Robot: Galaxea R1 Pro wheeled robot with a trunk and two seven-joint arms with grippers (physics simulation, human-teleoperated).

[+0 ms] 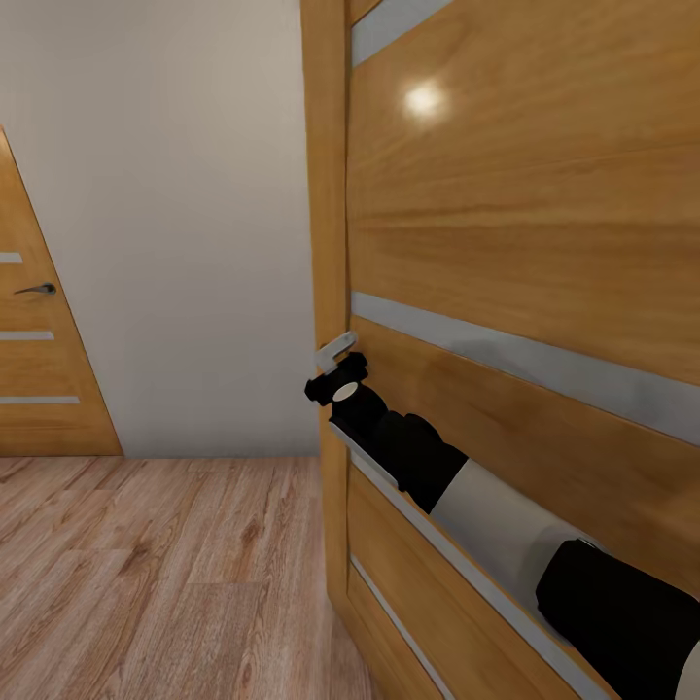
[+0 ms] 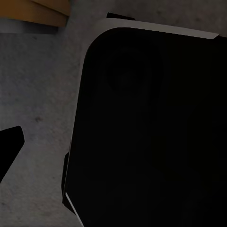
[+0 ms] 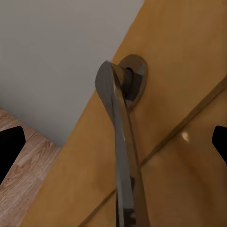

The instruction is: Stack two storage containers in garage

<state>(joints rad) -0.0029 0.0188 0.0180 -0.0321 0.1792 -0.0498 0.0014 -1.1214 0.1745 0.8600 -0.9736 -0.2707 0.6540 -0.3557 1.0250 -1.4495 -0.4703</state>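
Close up, right gripper (image 3: 113,142) at the wooden door's (image 1: 525,194) metal handle (image 3: 120,142), fingers spread open either side, left fingers' state unclear.

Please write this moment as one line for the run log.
stage: at door | right gripper: open, at door handle | wooden door: near, pale stripes | containers: not seen | floor: light wood planks
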